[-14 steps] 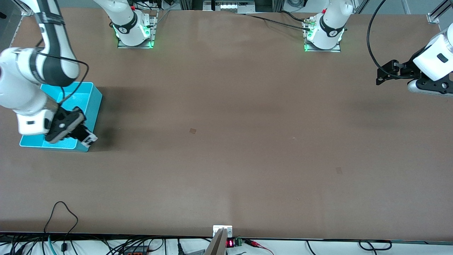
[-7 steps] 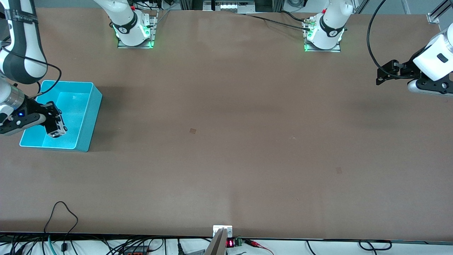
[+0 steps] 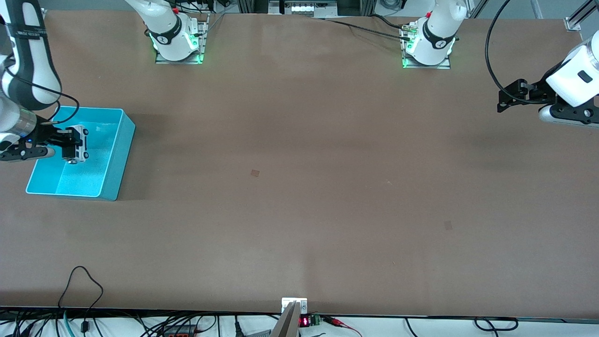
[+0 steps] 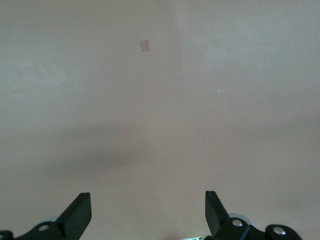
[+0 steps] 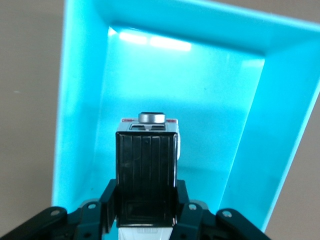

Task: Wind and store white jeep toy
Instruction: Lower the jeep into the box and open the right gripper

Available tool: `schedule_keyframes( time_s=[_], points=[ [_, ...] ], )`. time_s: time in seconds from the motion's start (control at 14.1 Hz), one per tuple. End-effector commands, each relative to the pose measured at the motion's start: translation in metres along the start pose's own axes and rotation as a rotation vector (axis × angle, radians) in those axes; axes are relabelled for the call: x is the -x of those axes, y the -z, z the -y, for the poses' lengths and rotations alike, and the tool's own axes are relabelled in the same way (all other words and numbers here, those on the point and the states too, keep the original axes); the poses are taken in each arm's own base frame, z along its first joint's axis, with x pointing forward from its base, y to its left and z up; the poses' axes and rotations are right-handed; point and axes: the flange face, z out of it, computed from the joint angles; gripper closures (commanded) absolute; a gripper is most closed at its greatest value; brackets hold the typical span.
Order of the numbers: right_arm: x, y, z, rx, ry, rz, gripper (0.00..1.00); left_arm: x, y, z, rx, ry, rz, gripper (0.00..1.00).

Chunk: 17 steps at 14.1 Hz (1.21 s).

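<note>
Now the right hand (image 3: 70, 146) clamps the white jeep toy (image 3: 78, 143) over the turquoise bin (image 3: 119, 140).
Boxy white body, black ribbed roof (image 5: 146, 167); the left hand (image 4: 148, 216) waits, spread wide, over bare counter (image 3: 327, 187).

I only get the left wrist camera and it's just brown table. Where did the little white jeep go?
Observer: The right end effector is holding the white jeep toy over the turquoise bin, at the right arm's end of the table.
Operator: Is it squeezing the jeep or just touching it?
Observer: Squeezing. In the right wrist view its fingers are shut on the jeep's sides, black ribbed roof facing the camera.
Operator: Is anything else in the bin?
Observer: Nothing shows on the bin's floor in either view.
Operator: What's my arm doing?
Observer: The left end effector waits, open, above the table's left-arm end.
</note>
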Motion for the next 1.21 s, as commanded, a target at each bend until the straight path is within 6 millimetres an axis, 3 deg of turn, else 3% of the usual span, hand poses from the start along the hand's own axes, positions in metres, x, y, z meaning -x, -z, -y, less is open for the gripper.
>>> schedule_keyframes(
  time_s=[0.0,0.43,0.93,1.0,1.14],
  points=[
    [0.018,-0.028,-0.003,0.026,-0.04,-0.035,1.0,0.002,0.006,-0.002,-0.021,0.005,0.006,0.0],
    [0.025,-0.078,-0.007,0.031,-0.059,-0.023,1.0,0.0,0.003,0.012,-0.017,0.031,0.007,0.0],
    [0.029,-0.106,-0.005,0.014,-0.104,0.026,0.98,0.0,0.003,0.011,-0.017,0.03,0.01,0.0],
    [0.029,-0.106,-0.004,0.014,-0.102,0.029,0.85,0.0,0.002,0.012,-0.016,0.031,0.011,0.0],
    [0.027,-0.107,0.0,0.013,-0.128,0.034,0.42,-0.001,0.002,0.014,-0.018,0.034,0.007,0.0]
  ],
)
